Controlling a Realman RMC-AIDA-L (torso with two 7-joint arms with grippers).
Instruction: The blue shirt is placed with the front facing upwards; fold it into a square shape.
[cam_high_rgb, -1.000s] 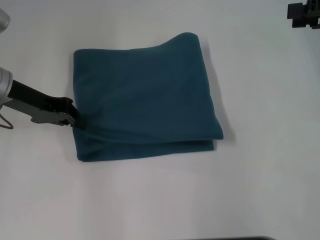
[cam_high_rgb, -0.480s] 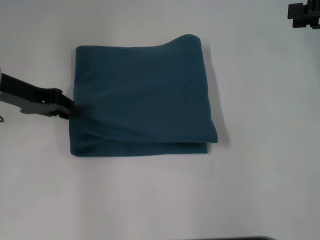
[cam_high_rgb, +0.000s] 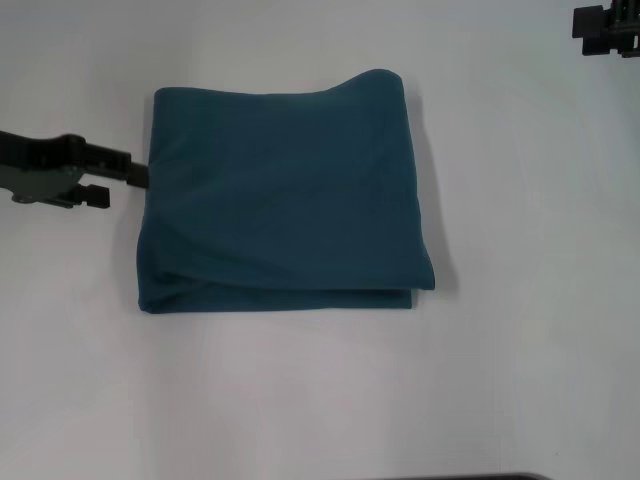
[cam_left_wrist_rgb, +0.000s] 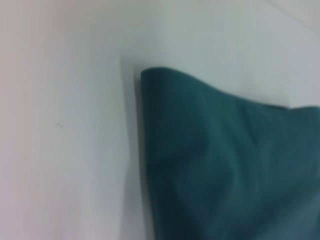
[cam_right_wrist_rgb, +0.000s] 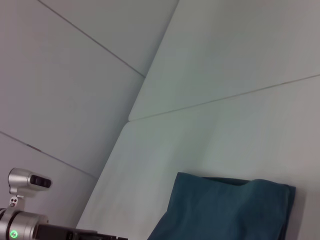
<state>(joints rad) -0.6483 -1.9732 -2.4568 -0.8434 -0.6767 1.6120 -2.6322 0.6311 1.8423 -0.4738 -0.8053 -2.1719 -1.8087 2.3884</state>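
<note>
The blue shirt (cam_high_rgb: 285, 195) lies folded into a rough square on the white table, with its layered edges showing along the near side. No collar or lettering shows. My left gripper (cam_high_rgb: 125, 188) is at the shirt's left edge. Its fingers are apart, and one fingertip (cam_high_rgb: 140, 177) just reaches the cloth without holding it. The left wrist view shows a rounded folded corner of the shirt (cam_left_wrist_rgb: 225, 165) lying on the table. My right gripper (cam_high_rgb: 605, 30) is parked at the far right corner, away from the shirt. The right wrist view sees the shirt (cam_right_wrist_rgb: 230, 210) from afar.
The white table (cam_high_rgb: 320, 400) surrounds the shirt on all sides. Part of my left arm (cam_right_wrist_rgb: 30, 225) shows in the right wrist view. A dark strip (cam_high_rgb: 460, 477) runs along the table's near edge.
My left gripper has let go of the shirt's left edge and moved left and toward the far side. The pulled-up cloth has settled flat, and the shirt sits slightly further left.
</note>
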